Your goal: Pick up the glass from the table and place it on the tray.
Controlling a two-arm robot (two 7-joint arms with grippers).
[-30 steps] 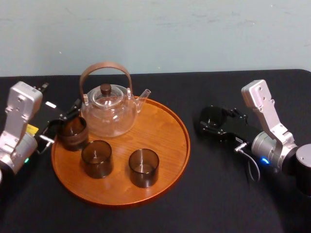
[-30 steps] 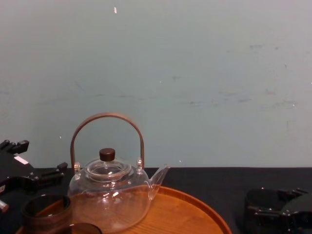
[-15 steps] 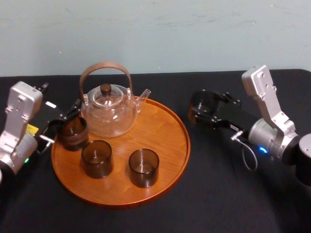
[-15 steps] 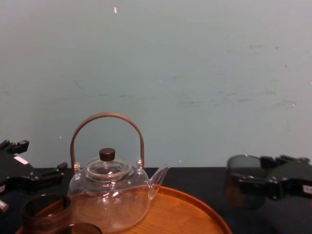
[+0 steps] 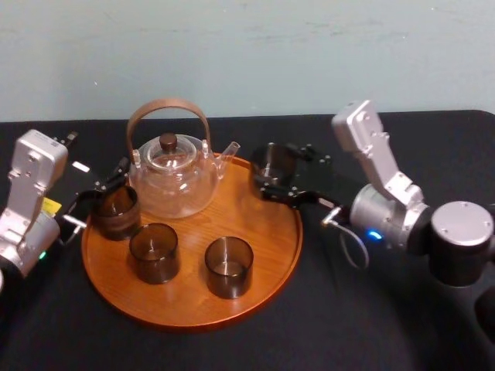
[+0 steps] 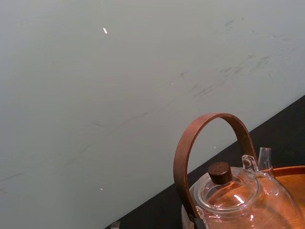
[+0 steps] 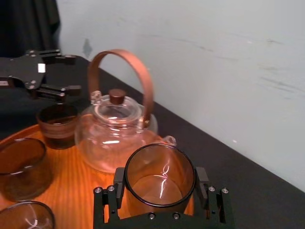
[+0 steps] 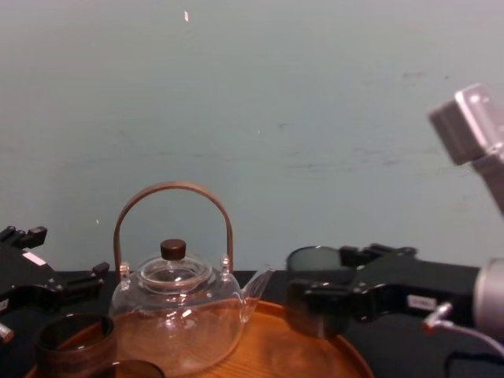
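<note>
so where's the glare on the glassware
Right wrist view: white streaks inside the glass held in the right gripper, and glints on the teapot. Left wrist view: small glints on its lid. Chest view: pale highlights across its belly.

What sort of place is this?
Likely a robot test bench: black-covered table, bare pale wall, staged tea tray with teapot. The right gripper holds a glass over the tray's far rim; the left gripper rests at its left edge.
</note>
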